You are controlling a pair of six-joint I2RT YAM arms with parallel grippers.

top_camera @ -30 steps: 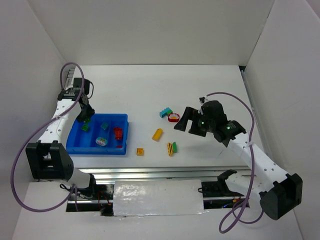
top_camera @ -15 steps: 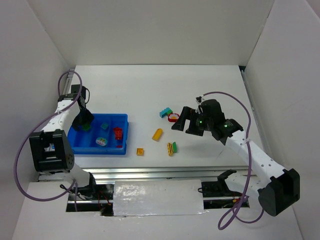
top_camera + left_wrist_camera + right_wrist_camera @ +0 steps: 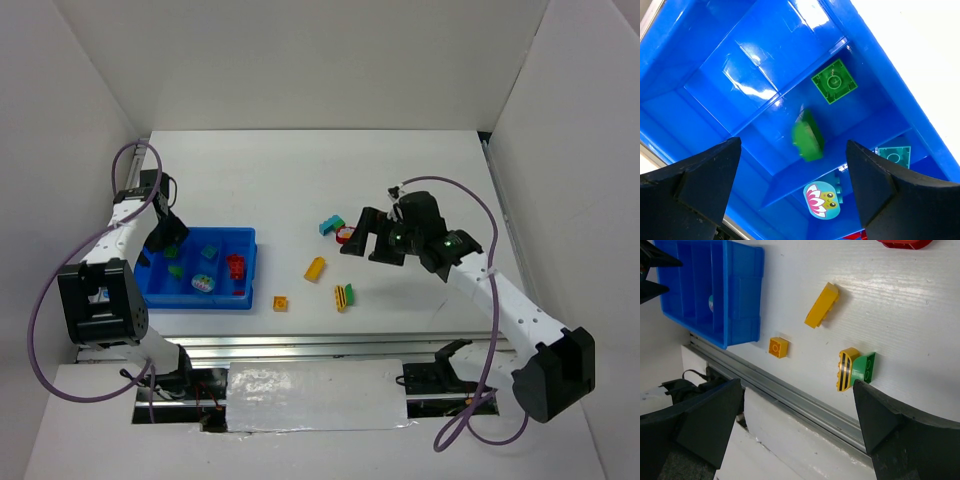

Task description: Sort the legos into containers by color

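Observation:
My left gripper hangs open over the blue tray. Straight below it a blurred green brick sits free of both fingers. It shares one compartment with a square green brick. The neighbouring compartment holds a teal brick and the pale rounded piece. Red bricks fill the compartment beyond. My right gripper is open and empty above the table, beside a red piece. Loose on the table are a yellow brick, an orange brick and a yellow-and-green pair.
A teal brick lies just left of the red piece. A metal rail runs along the table's near edge, close to the orange brick. White walls enclose the table on three sides.
My left gripper has opened and let go of the green brick, which has dropped into the tray. My right gripper has drifted slightly up and left, staying open.

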